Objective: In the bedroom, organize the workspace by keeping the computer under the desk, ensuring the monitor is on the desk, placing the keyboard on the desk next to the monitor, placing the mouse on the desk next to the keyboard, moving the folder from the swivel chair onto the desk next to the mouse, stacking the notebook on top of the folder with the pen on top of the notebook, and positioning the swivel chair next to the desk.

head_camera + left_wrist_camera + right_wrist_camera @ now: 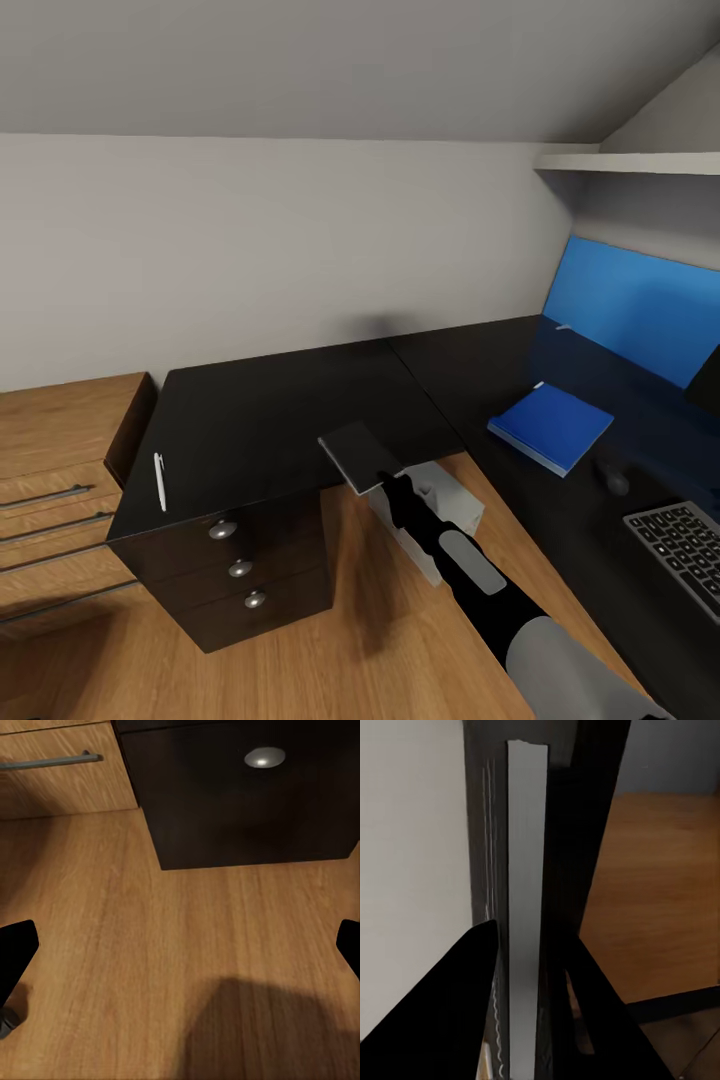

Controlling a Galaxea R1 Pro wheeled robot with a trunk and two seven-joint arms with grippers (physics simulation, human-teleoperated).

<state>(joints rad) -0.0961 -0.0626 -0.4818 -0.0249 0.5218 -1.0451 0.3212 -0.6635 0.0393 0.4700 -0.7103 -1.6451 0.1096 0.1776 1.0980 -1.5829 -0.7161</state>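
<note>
Notebook point(358, 455), small, thin and dark grey, hangs clamped between the right gripper's point(385, 482) fingers above the glossy black L-shaped desk's point(270, 410) inner corner. The bright blue flat folder point(551, 425) already lies on the desk, near the small dark mouse point(615, 481) and the grey-keyed keyboard point(682, 545). Stacking is not yet done; the white stick pen point(159, 481) waits near the desk's far-left edge. The left gripper point(180, 945) stands wide open, empty, over wood floor.

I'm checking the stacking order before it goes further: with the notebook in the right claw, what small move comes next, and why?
Probably carry the notebook, pinched in the right claw, rightward toward the blue folder. The notebook hangs at the desk edge, apart from the folder, which already lies flat near the keyboard.
</note>
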